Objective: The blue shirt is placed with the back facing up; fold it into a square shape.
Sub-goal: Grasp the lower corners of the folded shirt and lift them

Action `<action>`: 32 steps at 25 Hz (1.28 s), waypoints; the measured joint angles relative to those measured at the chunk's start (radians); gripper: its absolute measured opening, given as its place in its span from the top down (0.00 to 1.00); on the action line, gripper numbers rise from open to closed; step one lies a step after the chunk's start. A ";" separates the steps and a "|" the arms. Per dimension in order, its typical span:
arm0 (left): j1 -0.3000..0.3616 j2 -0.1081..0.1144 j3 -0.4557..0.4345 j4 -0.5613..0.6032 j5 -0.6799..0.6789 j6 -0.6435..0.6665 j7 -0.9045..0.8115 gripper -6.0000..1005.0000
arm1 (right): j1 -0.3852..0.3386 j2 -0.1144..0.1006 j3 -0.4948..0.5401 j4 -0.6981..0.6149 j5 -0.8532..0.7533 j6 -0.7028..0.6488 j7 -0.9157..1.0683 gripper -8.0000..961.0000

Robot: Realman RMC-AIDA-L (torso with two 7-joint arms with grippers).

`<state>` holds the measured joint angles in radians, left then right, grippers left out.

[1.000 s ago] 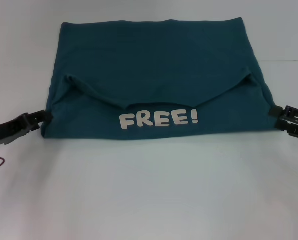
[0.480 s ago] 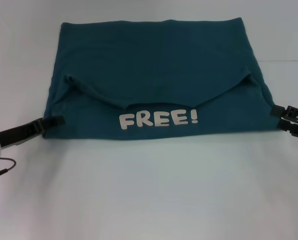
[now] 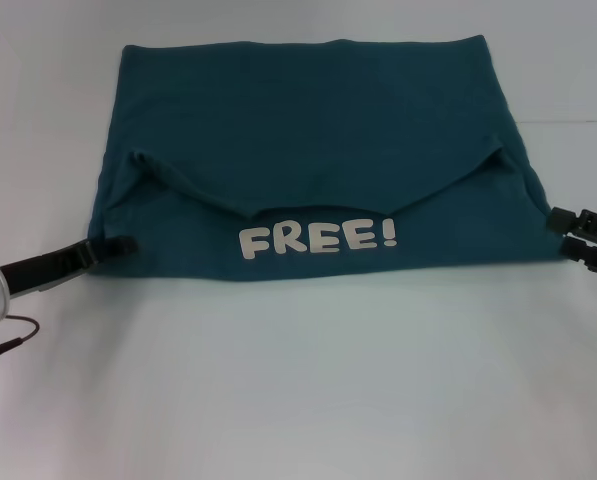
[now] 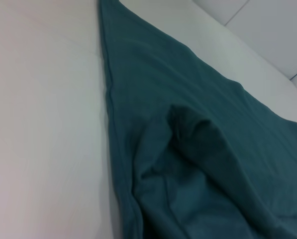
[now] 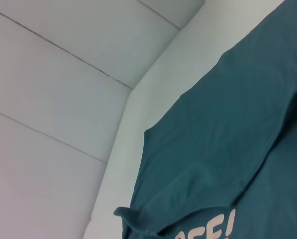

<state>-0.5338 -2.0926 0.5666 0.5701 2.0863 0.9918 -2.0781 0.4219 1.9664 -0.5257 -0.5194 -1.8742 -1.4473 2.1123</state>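
The blue shirt (image 3: 313,150) lies flat on the white table (image 3: 298,390), already folded into a broad rectangle whose long axis runs left to right across the robot's front. The near flap is turned over onto the body, showing the white "FREE!" lettering (image 3: 318,239) close to the near edge.

The left gripper (image 3: 113,245) sits at the near left corner, its tip touching the cloth edge; whether its fingers are parted or closed on fabric cannot be told. The right gripper (image 3: 570,232) sits just off the near right corner, its two fingers set widely apart and apparently clear of the fabric.

The shirt lies between the two grippers, the left fingertip reaching in just over its edge. Judged from this layout, the rectangle is wider than deep, so a further fold across the long axis would bring it toward a square. Neither arm is clearly nearer; the left one alone is in contact.
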 joint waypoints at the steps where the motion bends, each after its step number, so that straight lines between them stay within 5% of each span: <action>1: 0.000 0.000 0.000 0.001 0.000 0.000 -0.001 0.43 | 0.000 0.000 0.004 0.002 0.000 0.000 0.000 0.13; 13: 0.000 0.004 -0.005 0.004 0.001 0.010 -0.006 0.76 | 0.008 -0.011 -0.003 0.002 -0.050 0.000 0.005 0.13; 16: -0.006 0.010 -0.004 0.010 0.001 0.021 -0.032 0.86 | 0.024 -0.028 -0.003 -0.008 -0.096 0.000 0.027 0.13; 19: -0.017 0.018 -0.001 0.020 0.001 0.042 -0.065 0.95 | 0.057 -0.069 -0.004 -0.016 -0.142 -0.002 0.088 0.13; 24: -0.042 0.028 0.002 0.032 0.002 0.063 -0.116 0.95 | 0.131 -0.125 -0.005 -0.091 -0.304 0.019 0.251 0.13; 32: -0.080 0.042 0.001 0.032 -0.007 0.092 -0.146 0.96 | 0.241 -0.120 -0.013 -0.176 -0.530 0.082 0.324 0.13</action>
<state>-0.6134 -2.0511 0.5673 0.6021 2.0788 1.0840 -2.2242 0.6625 1.8468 -0.5387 -0.6957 -2.4040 -1.3657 2.4362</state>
